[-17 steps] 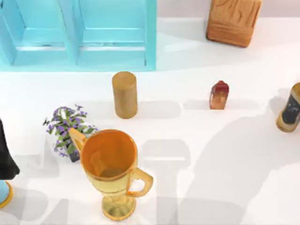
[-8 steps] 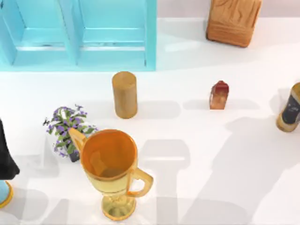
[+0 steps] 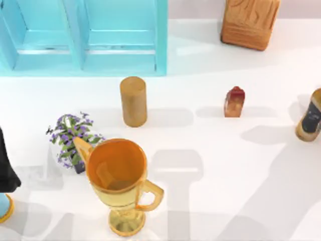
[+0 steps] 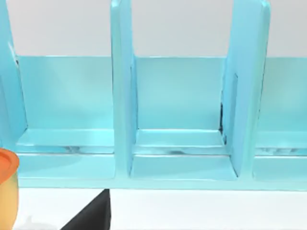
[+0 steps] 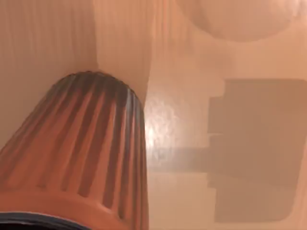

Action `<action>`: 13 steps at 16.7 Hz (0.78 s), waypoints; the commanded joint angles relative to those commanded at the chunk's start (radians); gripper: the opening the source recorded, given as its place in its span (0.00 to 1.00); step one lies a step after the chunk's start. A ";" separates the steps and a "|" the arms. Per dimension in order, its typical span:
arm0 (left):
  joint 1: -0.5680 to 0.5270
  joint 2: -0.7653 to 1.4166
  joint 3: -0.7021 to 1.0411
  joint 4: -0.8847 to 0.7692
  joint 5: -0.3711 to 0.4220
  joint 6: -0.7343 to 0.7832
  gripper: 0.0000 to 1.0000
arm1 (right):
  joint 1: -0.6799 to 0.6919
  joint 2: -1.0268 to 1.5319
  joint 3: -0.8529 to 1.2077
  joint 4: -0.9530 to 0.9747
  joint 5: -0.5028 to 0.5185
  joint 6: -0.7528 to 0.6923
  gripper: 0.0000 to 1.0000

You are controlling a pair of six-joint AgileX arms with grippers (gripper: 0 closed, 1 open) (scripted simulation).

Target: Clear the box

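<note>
The box (image 3: 249, 22), orange-brown wood with carved swirl grain, stands at the table's back edge, right of centre, its top cut off by the picture's border. No object is seen on the part of it that shows. The plain wooden cylinder (image 3: 133, 100) stands upright near the middle, in front of the turquoise shelf cabinet (image 3: 85, 37). In the right wrist view a ribbed, cone-shaped object (image 5: 81, 153) sits very close to the camera in an orange light. The left wrist view faces the turquoise shelf cabinet (image 4: 177, 124) and its open compartments.
A small red-brown block (image 3: 234, 102) stands right of centre. A dark-labelled bottle (image 3: 311, 116) is at the right edge. A purple flower plant (image 3: 72, 138) and a tall orange cup (image 3: 118, 175) crowd the front left. A black shape (image 3: 5, 165) sits at the left edge.
The broad shadow on the right half of the table has drawn back toward the front right corner. None of the objects has moved.
</note>
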 joint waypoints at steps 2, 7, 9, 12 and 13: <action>0.000 0.000 0.000 0.000 0.000 0.000 1.00 | 0.000 0.001 -0.001 0.002 0.000 0.000 1.00; 0.000 0.000 0.000 0.000 0.000 0.000 1.00 | 0.000 0.001 -0.001 0.002 0.000 0.000 0.77; 0.000 0.000 0.000 0.000 0.000 0.000 1.00 | 0.000 0.001 -0.001 0.002 0.000 0.000 0.62; 0.000 0.000 0.000 0.000 0.000 0.000 1.00 | 0.000 0.001 -0.001 0.002 0.000 0.000 0.40; 0.000 0.000 0.000 0.000 0.000 0.000 1.00 | 0.000 0.001 -0.001 0.002 0.000 0.000 0.32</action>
